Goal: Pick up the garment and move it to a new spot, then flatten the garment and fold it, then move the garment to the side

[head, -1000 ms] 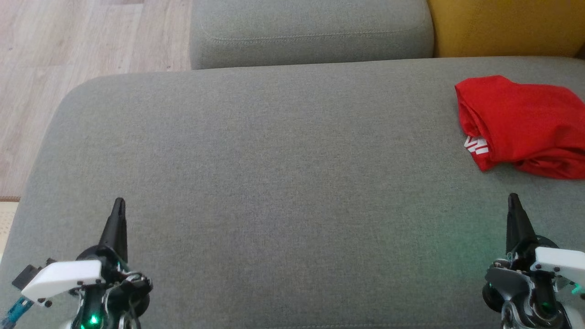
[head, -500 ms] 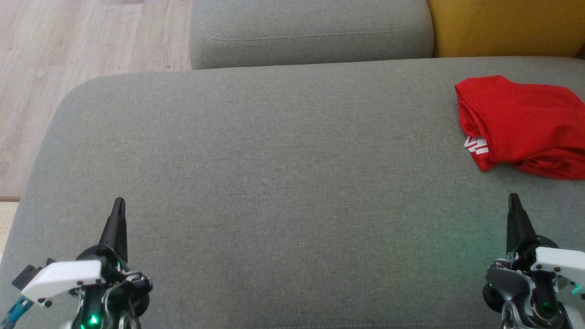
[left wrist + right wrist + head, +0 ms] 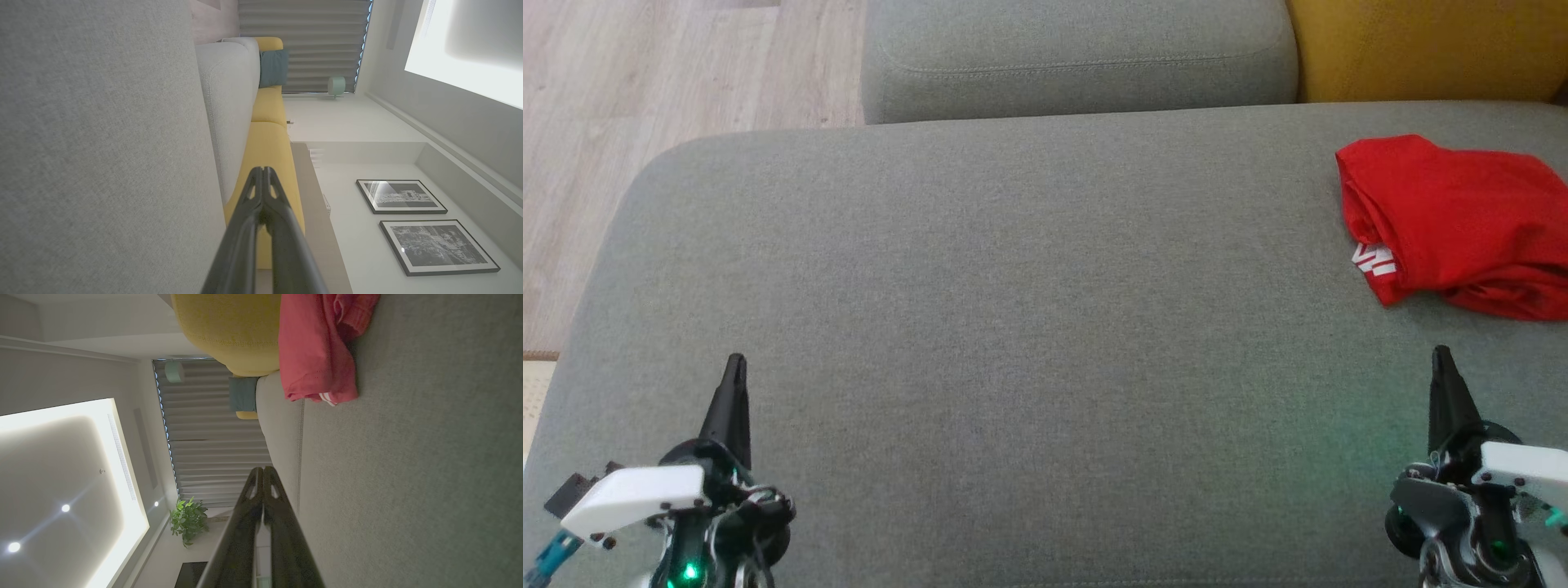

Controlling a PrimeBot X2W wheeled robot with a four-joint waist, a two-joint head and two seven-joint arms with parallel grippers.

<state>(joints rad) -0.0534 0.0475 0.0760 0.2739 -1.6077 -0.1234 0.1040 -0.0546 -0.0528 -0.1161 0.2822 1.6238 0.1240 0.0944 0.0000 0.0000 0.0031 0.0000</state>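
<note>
The garment (image 3: 1454, 224) is a red shirt with a white print, lying bunched at the far right of the grey sofa seat (image 3: 1029, 310). It also appears at the top of the right wrist view as a red heap (image 3: 316, 351). My left gripper (image 3: 736, 361) hovers low at the seat's near left, shut and empty, far from the garment. My right gripper (image 3: 1441, 353) sits at the near right, shut and empty, a short way in front of the garment. Both wrist views show the fingers pressed together, left gripper (image 3: 262, 169) and right gripper (image 3: 262, 468).
A second grey cushion (image 3: 1078, 57) lies beyond the seat, with a yellow cushion (image 3: 1421, 45) at the far right. Wooden floor (image 3: 645, 106) runs along the left past the seat's rounded edge. Broad bare fabric spreads between the two grippers.
</note>
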